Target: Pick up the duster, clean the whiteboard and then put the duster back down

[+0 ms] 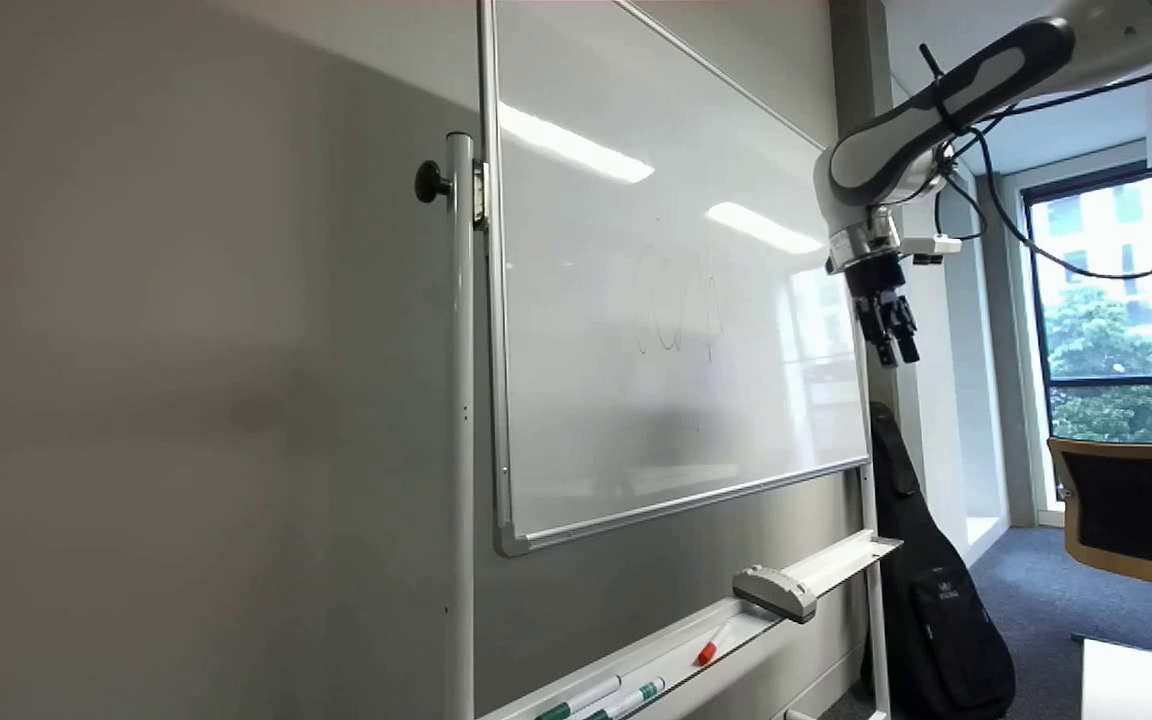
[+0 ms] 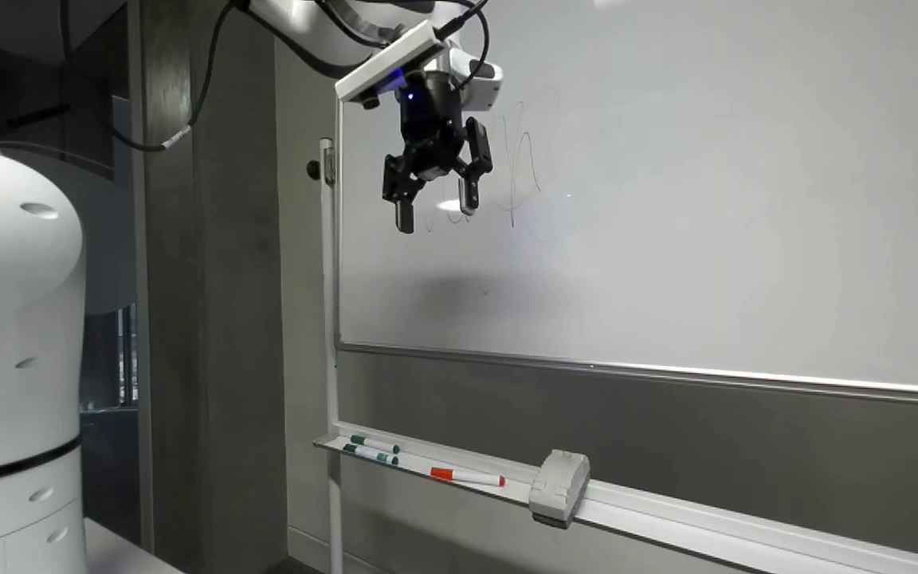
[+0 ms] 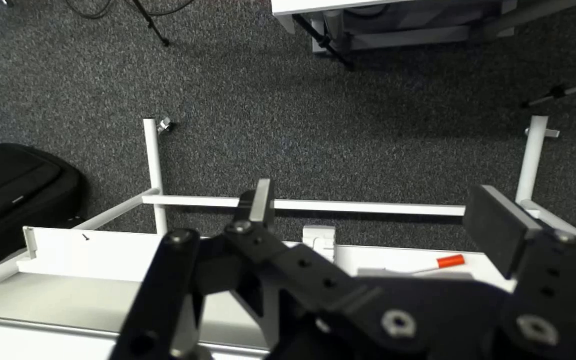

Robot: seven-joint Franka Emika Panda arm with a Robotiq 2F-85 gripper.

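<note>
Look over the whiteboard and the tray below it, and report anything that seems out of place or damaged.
One thing: the duster lies crosswise on the tray, one end jutting past the front edge, which looks slightly precarious. Faint scribbles on the whiteboard are ordinary wiping work. No damage or spill shows.

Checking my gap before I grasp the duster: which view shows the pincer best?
The wrist view: the pincer looks largest there, its fingers clearly apart, though cropped below. Both exterior views show it smaller but whole, pointing down.
</note>
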